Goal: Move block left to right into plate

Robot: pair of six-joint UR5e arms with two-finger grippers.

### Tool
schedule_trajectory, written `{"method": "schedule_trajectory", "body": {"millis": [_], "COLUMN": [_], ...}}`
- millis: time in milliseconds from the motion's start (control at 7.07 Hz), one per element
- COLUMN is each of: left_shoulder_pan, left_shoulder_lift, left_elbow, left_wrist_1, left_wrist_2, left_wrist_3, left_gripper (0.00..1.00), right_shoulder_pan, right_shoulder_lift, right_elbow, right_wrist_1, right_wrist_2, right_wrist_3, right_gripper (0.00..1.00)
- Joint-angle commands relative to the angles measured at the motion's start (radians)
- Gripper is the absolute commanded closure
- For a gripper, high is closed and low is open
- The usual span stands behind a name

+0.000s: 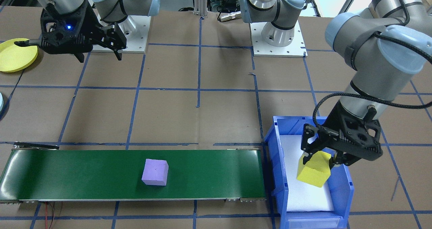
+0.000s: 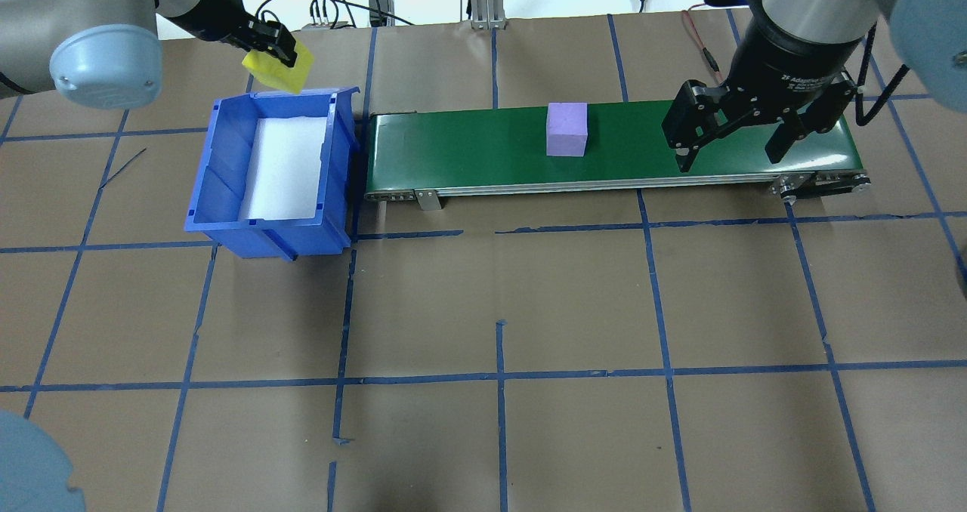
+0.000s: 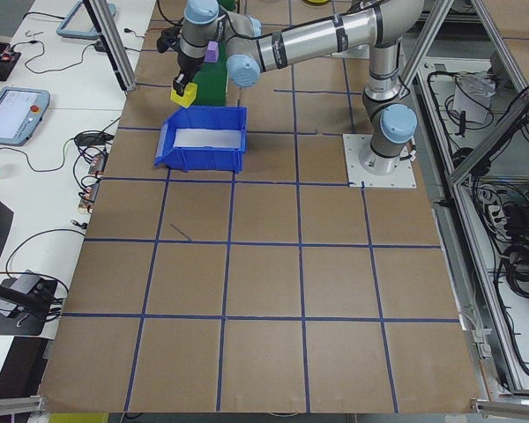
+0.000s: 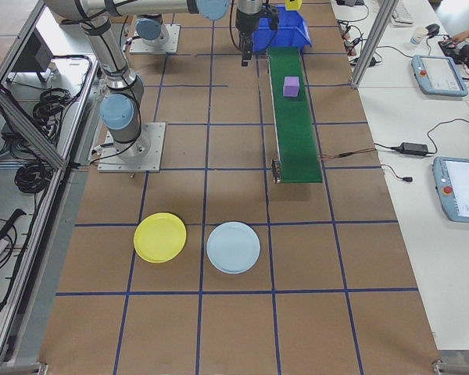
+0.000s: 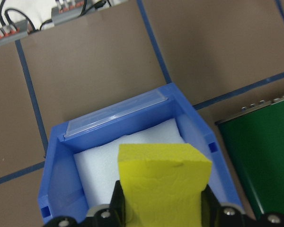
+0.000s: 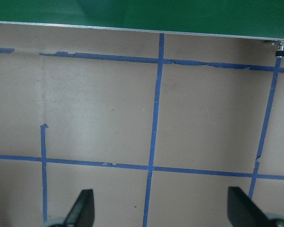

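The left gripper (image 1: 320, 158) is closed on a yellow block (image 1: 314, 170), its fingers pressing two opposite faces, and holds it clear above the blue bin (image 1: 280, 175). In the left wrist view the block hangs over the bin's white foam floor, touching nothing below. In the overhead view it sits above the bin's far wall, near the corner that faces the belt (image 2: 483, 157).

The belt runs from just beside the bin toward the robot's right. A purple block (image 2: 566, 128) rests on it, about midway along and untouched by either arm.

The right gripper (image 2: 731, 131) hovers over bare table beside the belt with its jaws wide apart and nothing between them; its wrist view shows only bare table and the belt's edge.

The yellow plate (image 4: 159, 237) lies on the table well beyond the belt's right end, beside a pale blue plate (image 4: 233, 248). Both hold nothing.

So the task looks early. One block seems to be on its way along the belt, a second is lifted out of the bin, and none has reached the plate. Probably left to do: set the yellow block on the belt, let the blocks reach the right end, then have the right arm pick each up and place it in the yellow plate.
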Motion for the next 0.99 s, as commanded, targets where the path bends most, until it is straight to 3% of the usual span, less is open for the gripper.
{"method": "schedule_trajectory", "body": {"millis": [0, 283, 566, 707, 848], "left_shoulder_pan": [-0.076, -0.150, -0.162, -0.162, -0.162], "left_shoulder_lift": [-0.033, -0.107, -0.173, -0.179, -0.179], "left_elbow": [0.002, -0.015, -0.017, -0.018, -0.020], "left_wrist_1": [0.011, 0.035, 0.080, 0.080, 0.079], "left_wrist_2": [-0.021, -0.015, -0.018, -0.016, -0.013], "left_wrist_3": [-0.111, -0.283, -0.293, -0.291, -0.296], "left_gripper": [0.93, 0.92, 0.91, 0.28, 0.00], "right_shoulder_pan": [-0.003, -0.073, -0.183, -0.236, -0.273], "right_shoulder_lift": [0.000, 0.009, 0.069, 0.136, 0.211], "right_elbow": [0.002, -0.011, -0.012, -0.030, -0.072], "right_wrist_1": [0.000, -0.053, -0.054, -0.055, -0.110], "right_wrist_2": [0.000, 0.012, 0.010, 0.013, 0.014], "right_wrist_3": [0.000, -0.018, -0.067, -0.078, -0.111], "right_gripper": [0.00, 0.00, 0.00, 0.00, 0.00]}}
